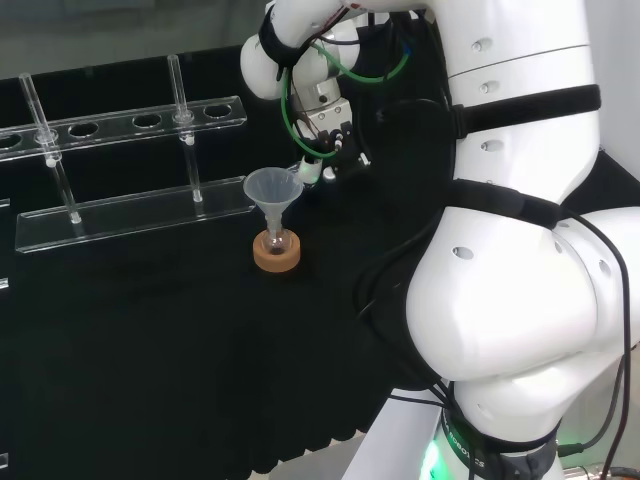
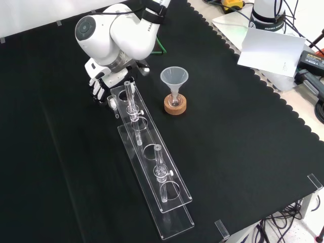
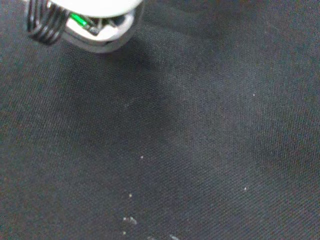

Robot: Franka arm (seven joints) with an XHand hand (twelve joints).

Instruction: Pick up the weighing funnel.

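Rack (image 2: pixel 178 201); weighing funnel (image 2: pixel 112 103) beside hand (image 2: pixel 97 84), stem down

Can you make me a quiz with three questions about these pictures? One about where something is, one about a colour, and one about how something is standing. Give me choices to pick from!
1. In the front view, where is the hand?
A) left of the funnel, by the far end of the clear rack
B) right of the funnel, at the cloth's edge
C) on top of the funnel

2. What colour is the ring under the funnel?
A) red
B) cork brown
C) blue

3. How does the funnel stand?
A) lying on its side
B) upside down
C) upright, mouth up

Answers:
1 A, the front view shows the hand beside the rack's far end.
2 B, the ring looks cork brown in the head and front views.
3 C, its wide mouth faces up and its stem goes down into a small flask.
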